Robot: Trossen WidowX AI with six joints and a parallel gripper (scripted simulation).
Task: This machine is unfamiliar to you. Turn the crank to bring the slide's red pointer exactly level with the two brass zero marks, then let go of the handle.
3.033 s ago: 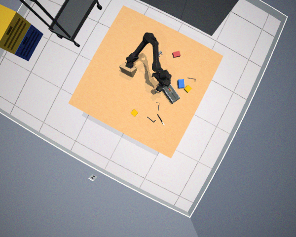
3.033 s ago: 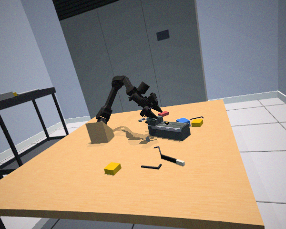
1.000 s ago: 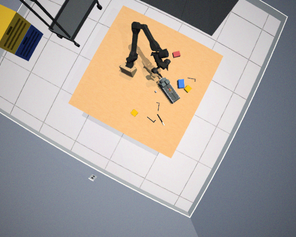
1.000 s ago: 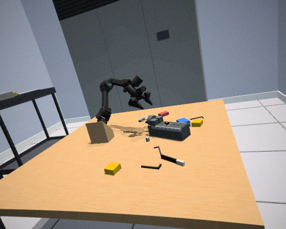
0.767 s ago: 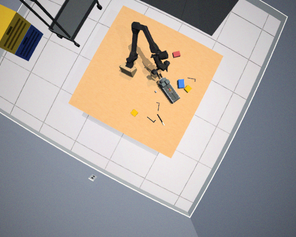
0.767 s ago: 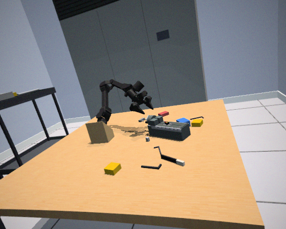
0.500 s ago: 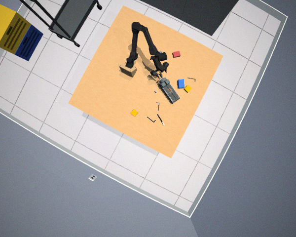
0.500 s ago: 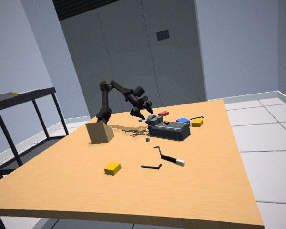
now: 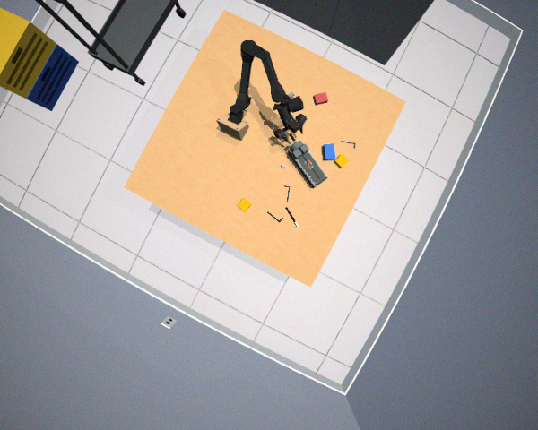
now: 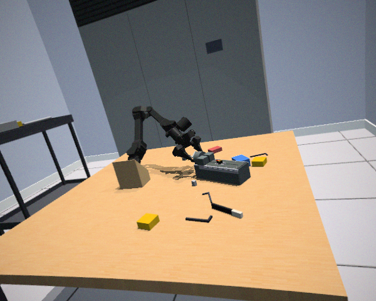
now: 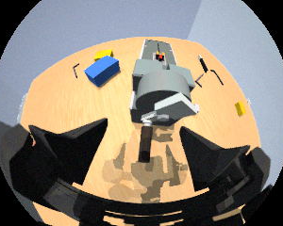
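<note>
The machine (image 9: pixel 308 167) (image 10: pixel 224 171) (image 11: pixel 159 70) is a long dark grey box on the table with a rounded grey crank housing (image 9: pixel 298 149) (image 10: pixel 203 157) (image 11: pixel 162 85) at its near end. A dark handle (image 11: pixel 145 145) sticks out from the housing toward me. The slide's red pointer (image 9: pixel 309 162) (image 10: pixel 217 160) (image 11: pixel 159 56) sits on top of the box, about midway along. The brass marks are too small to make out. My gripper (image 9: pixel 285 135) (image 10: pixel 185 157) (image 11: pixel 144 126) is open and empty, low at the crank end, with its fingers on either side of the handle and apart from it.
A blue block (image 9: pixel 328 150) (image 10: pixel 240 158) (image 11: pixel 102 71) and a yellow block (image 9: pixel 341 160) (image 10: pixel 259 161) lie beside the machine. A red block (image 9: pixel 320 98) (image 10: pixel 214 149), another yellow block (image 9: pixel 244 204) (image 10: pixel 147 221), several black hex keys (image 9: pixel 274 216) (image 10: pixel 198 219), a small grey nut (image 9: pixel 282 166) (image 10: pixel 193 182) and the arm's tan base (image 9: pixel 232 127) (image 10: pixel 130 174) are on the table.
</note>
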